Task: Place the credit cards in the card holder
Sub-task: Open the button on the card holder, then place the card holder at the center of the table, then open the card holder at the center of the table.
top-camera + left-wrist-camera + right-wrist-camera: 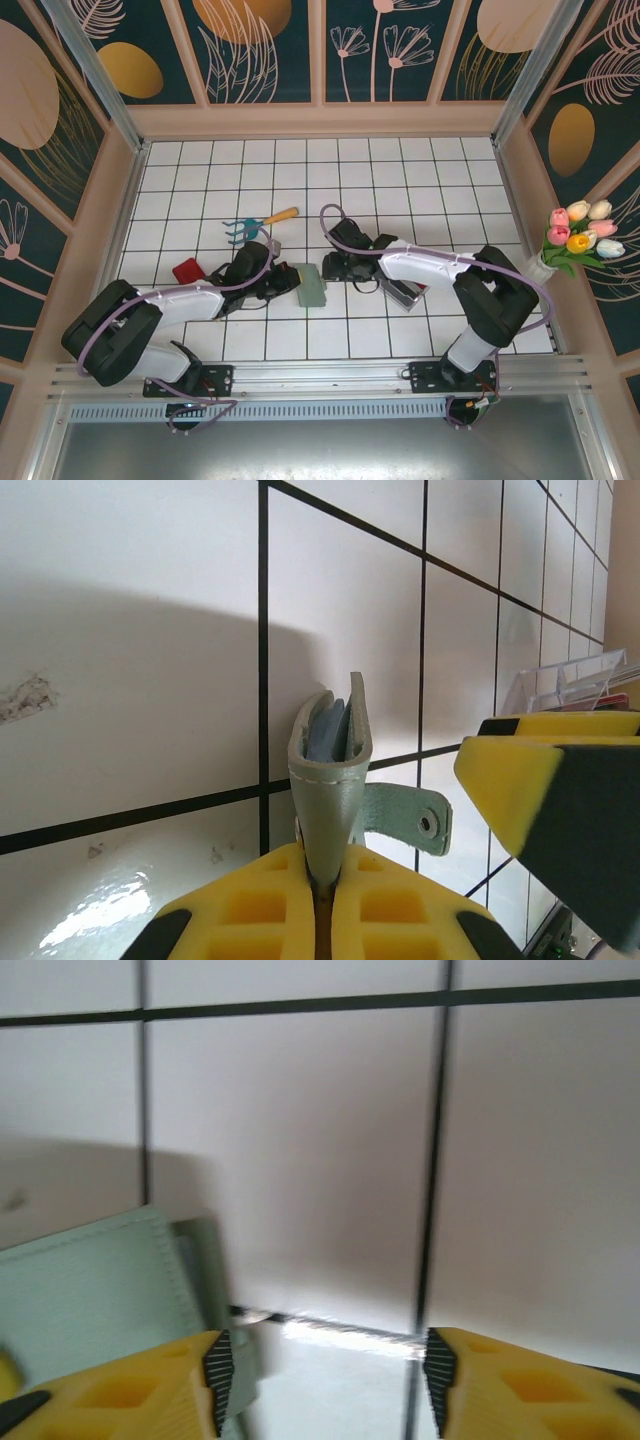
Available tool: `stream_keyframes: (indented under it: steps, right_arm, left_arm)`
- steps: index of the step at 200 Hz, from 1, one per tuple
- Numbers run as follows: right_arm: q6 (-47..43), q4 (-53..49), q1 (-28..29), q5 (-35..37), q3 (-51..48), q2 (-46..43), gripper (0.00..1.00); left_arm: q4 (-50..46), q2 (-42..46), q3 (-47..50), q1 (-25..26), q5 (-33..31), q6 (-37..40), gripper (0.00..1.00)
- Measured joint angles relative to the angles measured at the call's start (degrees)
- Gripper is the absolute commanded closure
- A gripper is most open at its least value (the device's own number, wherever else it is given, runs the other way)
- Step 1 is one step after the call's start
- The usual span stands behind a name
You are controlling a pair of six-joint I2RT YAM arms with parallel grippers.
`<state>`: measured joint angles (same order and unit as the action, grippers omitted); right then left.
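On the tiled tabletop (420, 190) we see left tool (322, 872) clamped on the card holder (328, 780), right tool (322, 1375) standing apart

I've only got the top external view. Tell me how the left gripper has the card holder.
Observer: In the left wrist view, the left gripper is shut on one edge of the card holder, which shows edge-on.
Operator: Look into it and report what's inside.
Observer: A blue-grey layer sits between its two walls. I cannot tell whether it is a card or lining.
Operator: Now give me the right gripper's state.
Observer: In the right wrist view, the right gripper is open over white tiles, with nothing between its pads.
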<state>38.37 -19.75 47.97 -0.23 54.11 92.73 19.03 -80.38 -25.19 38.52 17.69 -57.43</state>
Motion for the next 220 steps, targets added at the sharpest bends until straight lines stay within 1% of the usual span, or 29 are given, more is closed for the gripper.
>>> stream_keyframes:
  steps: [13, 41, 77, 88, 108, 131, 145, 153, 167, 170, 171, 175, 188, 196, 204, 220]
  right_arm:
    - [0.0, 1.0, 0.0, -2.7, 0.2, 0.0, 0.36]
    - [-0.2, 2.9, 0.2, -7.1, 0.7, 0.7, 0.35]
    - [-0.6, 3.2, 1.1, -8.8, 1.1, 3.1, 0.35]
    - [-0.7, 2.8, 1.5, -8.7, 1.1, 3.8, 0.36]
    - [-1.2, 1.5, 2.0, -8.2, 1.1, 4.2, 0.44]
    - [-1.7, 0.2, 2.0, -6.2, 1.1, 4.2, 0.61]
    - [-2.1, -0.2, 1.9, -5.2, 0.8, 4.2, 0.74]
    - [-2.3, -0.2, 1.7, -4.8, 0.2, 4.0, 0.83]
    - [-2.2, -0.2, 1.3, -4.7, -1.0, 3.2, 0.94]
    - [-2.0, -0.1, 1.2, -4.8, -1.2, 3.0, 0.95]
    - [-2.1, -0.2, 1.2, -4.8, -1.3, 2.9, 0.96]
    - [-1.9, -0.1, 1.1, -5.0, -1.5, 2.4, 0.98]
    - [-2.0, 0.3, 1.0, -5.7, -2.0, 0.7, 1.0]
    - [-2.1, 0.7, 0.9, -6.1, -2.2, -0.7, 1.0]
    - [-2.1, 1.1, 0.9, -6.8, -2.5, -2.2, 1.0]
    - [-2.1, 2.3, 0.6, -8.8, -2.8, -5.4, 1.0]
  left_arm:
    - [0.0, -0.3, 0.0, 0.0, 0.0, 0.2, 1.0]
    - [0.0, -0.7, -0.1, -0.1, 0.0, 0.2, 1.0]
    - [0.0, -0.9, -0.4, -0.2, 0.0, 0.2, 1.0]
    - [0.0, -0.9, -0.4, -0.2, 0.0, 0.2, 1.0]
    - [0.0, -0.9, -0.4, -0.2, 0.0, 0.2, 1.0]
    - [-0.2, -0.9, -0.5, -0.2, 0.0, 0.2, 1.0]
    - [-0.4, -0.9, -0.5, -0.2, -0.2, 0.2, 1.0]
    - [-0.5, -0.9, -0.5, -0.2, -0.2, 0.3, 0.96]
    - [-0.9, -0.9, -0.5, -0.2, -0.5, 0.4, 0.9]
    - [-1.0, -0.9, -0.5, -0.2, -0.5, 0.4, 0.86]
    - [-1.1, -0.9, -0.5, -0.2, -0.5, 0.4, 0.86]
    - [-1.3, -0.9, -0.5, -0.2, -0.6, 0.5, 0.79]
    - [-2.4, -0.9, -0.8, -0.2, -1.3, 1.2, 0.57]
    - [-3.6, -0.9, -0.9, -0.2, -2.2, 1.2, 0.47]
    - [-4.8, -0.8, -0.9, -0.2, -3.1, 1.3, 0.41]
    - [-7.6, 0.2, -1.0, -0.3, -4.7, 1.5, 0.34]
